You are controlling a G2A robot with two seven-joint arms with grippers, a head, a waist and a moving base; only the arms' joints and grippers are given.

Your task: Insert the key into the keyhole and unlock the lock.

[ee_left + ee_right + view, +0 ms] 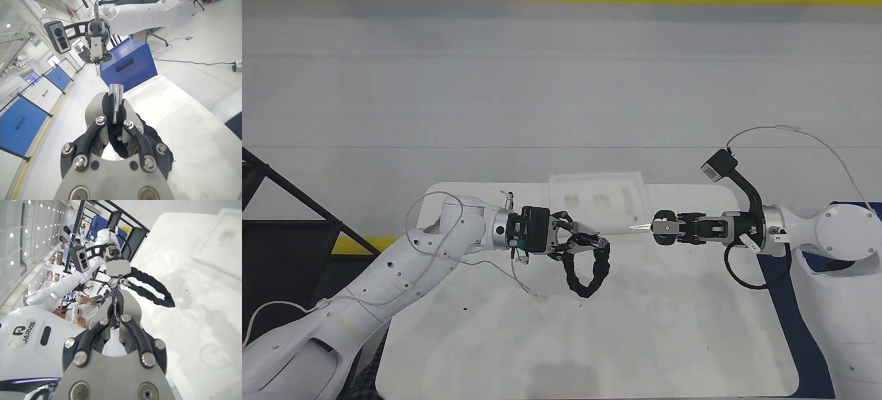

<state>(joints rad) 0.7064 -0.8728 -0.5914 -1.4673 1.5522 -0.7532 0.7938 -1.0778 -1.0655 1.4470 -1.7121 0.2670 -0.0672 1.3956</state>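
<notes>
Cable lock (584,268): held above the white table (692,340) by the left gripper (580,239), whose jaws are clenched on the lock's chrome cylinder (115,98). The black sleeved loop (151,289) hangs beneath the cylinder. Key (641,229): pinched between the clamped jaws of the right gripper (654,228). Its blade points toward the cylinder's free end, near it but not touching. Foam tray (597,195): white, resting on the table's far edge, behind both grippers.
</notes>
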